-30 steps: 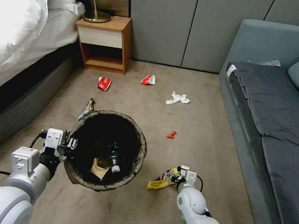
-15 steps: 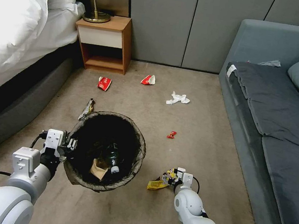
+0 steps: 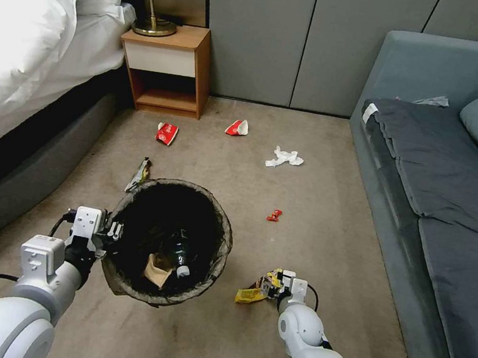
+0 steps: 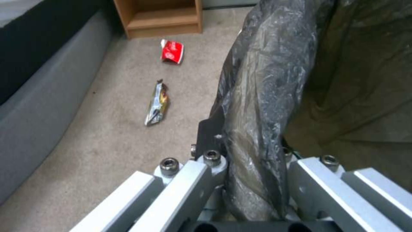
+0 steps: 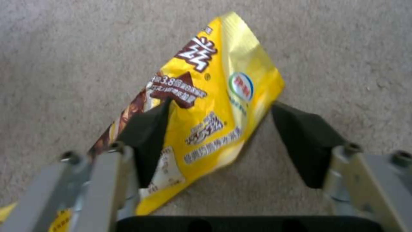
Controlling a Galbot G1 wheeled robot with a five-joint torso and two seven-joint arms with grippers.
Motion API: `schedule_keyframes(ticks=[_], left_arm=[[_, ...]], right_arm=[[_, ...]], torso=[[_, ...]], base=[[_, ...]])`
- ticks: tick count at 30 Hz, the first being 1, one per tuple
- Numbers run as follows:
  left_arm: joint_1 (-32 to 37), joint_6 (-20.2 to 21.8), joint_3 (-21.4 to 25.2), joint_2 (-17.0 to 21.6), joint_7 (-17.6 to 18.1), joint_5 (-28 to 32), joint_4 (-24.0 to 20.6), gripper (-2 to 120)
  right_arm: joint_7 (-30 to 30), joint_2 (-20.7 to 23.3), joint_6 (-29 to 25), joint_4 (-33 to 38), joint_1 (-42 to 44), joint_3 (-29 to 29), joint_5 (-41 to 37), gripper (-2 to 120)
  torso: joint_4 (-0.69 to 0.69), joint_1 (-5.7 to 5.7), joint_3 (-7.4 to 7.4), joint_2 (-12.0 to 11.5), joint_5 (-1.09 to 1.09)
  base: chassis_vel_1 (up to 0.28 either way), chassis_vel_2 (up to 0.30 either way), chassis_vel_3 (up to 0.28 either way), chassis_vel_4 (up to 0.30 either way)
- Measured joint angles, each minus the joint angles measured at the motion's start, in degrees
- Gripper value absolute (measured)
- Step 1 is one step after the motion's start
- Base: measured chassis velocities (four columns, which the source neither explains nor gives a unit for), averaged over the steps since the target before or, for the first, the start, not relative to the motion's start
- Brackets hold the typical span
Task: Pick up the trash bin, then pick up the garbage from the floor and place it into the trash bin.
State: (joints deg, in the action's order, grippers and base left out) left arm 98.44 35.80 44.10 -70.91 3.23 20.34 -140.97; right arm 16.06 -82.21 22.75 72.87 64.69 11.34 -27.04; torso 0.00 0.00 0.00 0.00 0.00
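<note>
Now the right gripper (image 5: 217,141) stands spread astride the crinkled yellow foil snack wrapper (image 5: 214,106) on the beige carpet floor (image 3: 317,213), right of the round black-lined trash bin (image 3: 169,240), whose rim the left gripper (image 3: 111,231) pinches. Light, slippery, probably crushable: best pinched mid-body.

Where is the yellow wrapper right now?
In the head view the yellow wrapper lies on the floor just right of the bin, between the open fingers of the right hand; the left hand grips the bin's rim.
</note>
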Motion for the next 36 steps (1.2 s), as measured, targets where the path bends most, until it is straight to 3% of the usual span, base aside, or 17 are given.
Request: schedule_keyframes(ticks=[2, 6, 10, 16, 36], left_arm=[[-0.03, 0.0, 0.0, 0.01, 0.0, 0.0, 0.06, 3], [-0.2, -0.01, -0.13, 0.07, -0.04, 0.0, 0.18, 3], [-0.26, -0.01, -0.13, 0.16, -0.05, 0.0, 0.25, 3], [-0.5, -0.02, -0.19, 0.25, -0.11, 0.0, 0.52, 3], [-0.76, -0.05, -0.55, -0.26, -0.38, -0.42, 0.72, 3]], right_arm=[[-0.06, 0.0, -0.01, -0.08, 0.0, 0.03, 0.0, 54], [-0.34, -0.13, -0.06, -0.77, -0.3, 0.18, -0.02, 35], [-0.42, -0.18, -0.16, -1.1, -0.43, 0.21, -0.03, 25], [-0.48, -0.23, -0.21, -1.2, -0.49, 0.22, -0.14, 0], [-0.65, 0.31, -0.95, 1.28, 0.54, 2.32, -0.13, 0]], torso=[[0.0, 0.0, 0.0, 0.0, 0.0], [0.0, 0.0, 0.0, 0.0, 0.0], [0.0, 0.0, 0.0, 0.0, 0.0], [0.0, 0.0, 0.0, 0.0, 0.0], [0.0, 0.0, 0.0, 0.0, 0.01]], base=[[0.0, 0.0, 0.0, 0.0], [0.0, 0.0, 0.0, 0.0], [0.0, 0.0, 0.0, 0.0], [0.0, 0.0, 0.0, 0.0], [0.0, 0.0, 0.0, 0.0]])
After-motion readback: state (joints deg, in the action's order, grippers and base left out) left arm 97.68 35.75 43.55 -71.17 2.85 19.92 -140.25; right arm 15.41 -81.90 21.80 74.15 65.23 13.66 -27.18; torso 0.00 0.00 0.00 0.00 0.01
